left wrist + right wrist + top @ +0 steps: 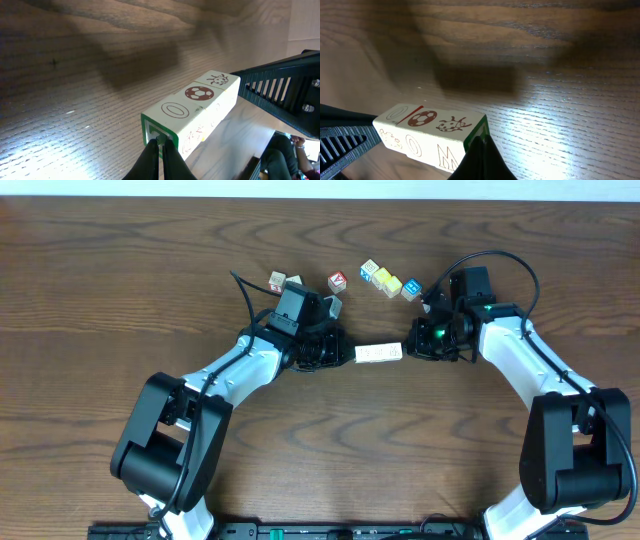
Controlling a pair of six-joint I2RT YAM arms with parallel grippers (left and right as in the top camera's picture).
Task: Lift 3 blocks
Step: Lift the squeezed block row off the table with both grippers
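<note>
Now the three blocks (379,353) make one short row, end to end, between the two arms. The left gripper (161,142) has its fingers closed tight together and pushes its tip on one end of the row. The right gripper (479,140) is closed the same way and pushes on the other end. So the row is squeezed from both sides, not pinched inside either gripper. On top of the blocks you can see a ring, a ball and a ladybug.

A dark shadow (475,80) lies on the table (580,125), apart from the row, so I think the blocks are up in the air. The lift looks mostly done. What is left is to keep the squeeze steady so no block slips out. The coloured cubes (388,283) lie further back, with no gripper on them.
</note>
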